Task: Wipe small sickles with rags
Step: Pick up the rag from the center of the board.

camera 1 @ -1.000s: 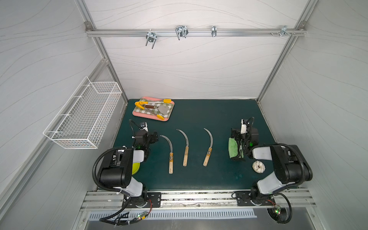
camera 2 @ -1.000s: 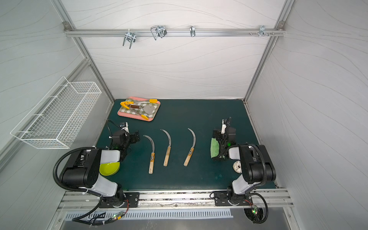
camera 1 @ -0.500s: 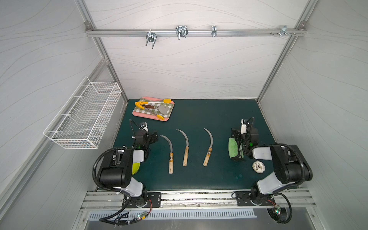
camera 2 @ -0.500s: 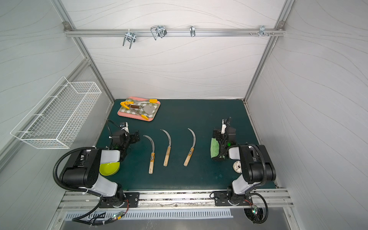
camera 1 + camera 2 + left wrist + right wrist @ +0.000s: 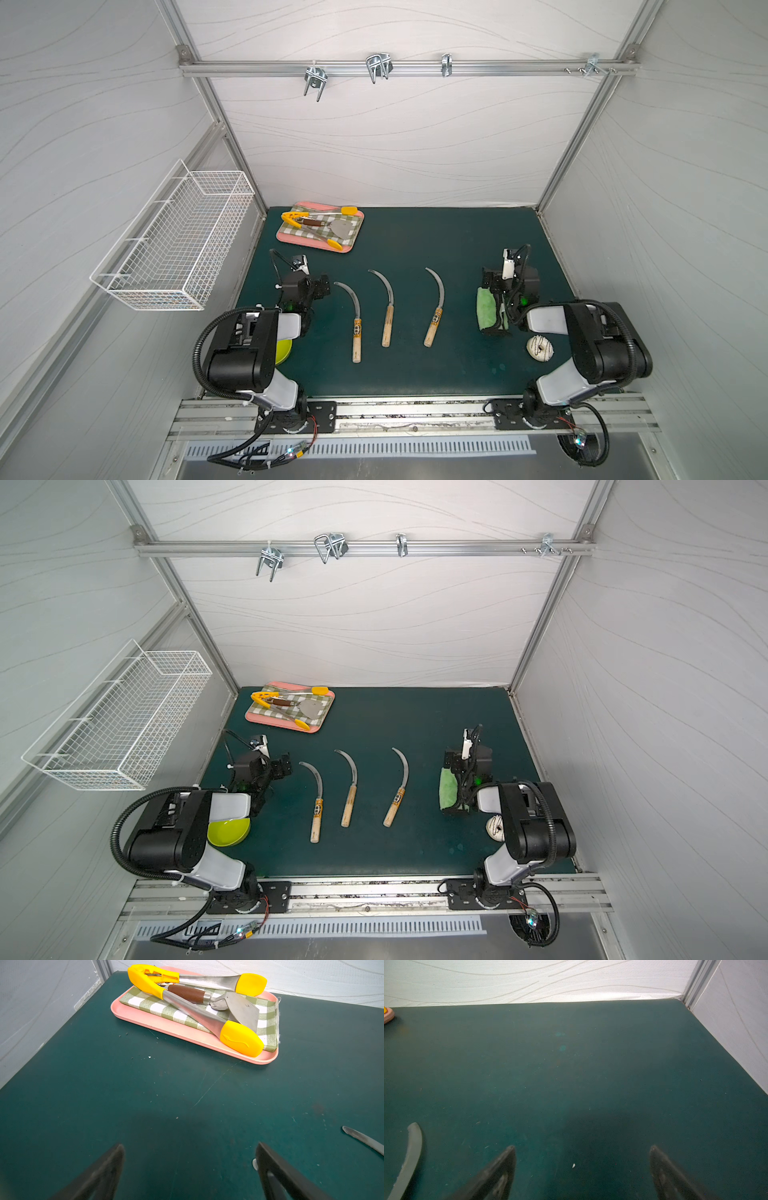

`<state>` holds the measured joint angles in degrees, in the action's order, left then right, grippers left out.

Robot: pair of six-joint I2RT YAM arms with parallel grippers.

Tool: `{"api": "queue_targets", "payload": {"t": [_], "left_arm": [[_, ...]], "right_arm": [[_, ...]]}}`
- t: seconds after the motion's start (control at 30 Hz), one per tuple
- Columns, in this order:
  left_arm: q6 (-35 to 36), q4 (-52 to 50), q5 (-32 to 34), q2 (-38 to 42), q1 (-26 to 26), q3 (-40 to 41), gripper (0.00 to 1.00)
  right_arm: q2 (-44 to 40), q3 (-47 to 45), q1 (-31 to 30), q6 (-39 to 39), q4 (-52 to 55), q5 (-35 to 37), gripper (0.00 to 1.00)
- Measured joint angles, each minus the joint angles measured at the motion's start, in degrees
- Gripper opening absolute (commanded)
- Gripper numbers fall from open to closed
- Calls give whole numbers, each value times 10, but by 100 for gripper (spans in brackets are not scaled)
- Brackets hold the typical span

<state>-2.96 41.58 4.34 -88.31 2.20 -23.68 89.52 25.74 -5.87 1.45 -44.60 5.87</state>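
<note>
rag [image 5: 487,309]: just beside right jaws | sickles [image 5: 387,326]: between left jaws and rag

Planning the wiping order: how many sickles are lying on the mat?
3, in a row across the mat: left sickle, middle sickle, and right sickle, the last nearest the green rag. None seems hidden.

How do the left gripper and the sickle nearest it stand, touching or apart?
Apart. The left wrist view shows the left gripper open, with a strip of bare mat between it and the nearest sickle.
</note>
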Motion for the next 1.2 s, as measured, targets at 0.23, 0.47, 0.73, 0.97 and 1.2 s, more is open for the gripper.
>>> {"api": "queue_targets", "payload": {"t": [0.23,0.47,0.73,0.97,1.2], "left_arm": [[-34,-207,66,11,-1,-118,100],[-162,-448,127,19,0,-323,100],[-231,-536,-21,56,-18,-247,100],[-233,-591,28,158,-181,-255,100],[-264,-606,93,238,-326,-218,100]], "right_arm": [[-13,50,0,12,116,45,99],[-30,277,0,107,395,157,99],[-153,310,-17,160,657,143,99],[-163,381,-93,172,825,113,99],[-108,380,-90,172,912,53,99]]}}
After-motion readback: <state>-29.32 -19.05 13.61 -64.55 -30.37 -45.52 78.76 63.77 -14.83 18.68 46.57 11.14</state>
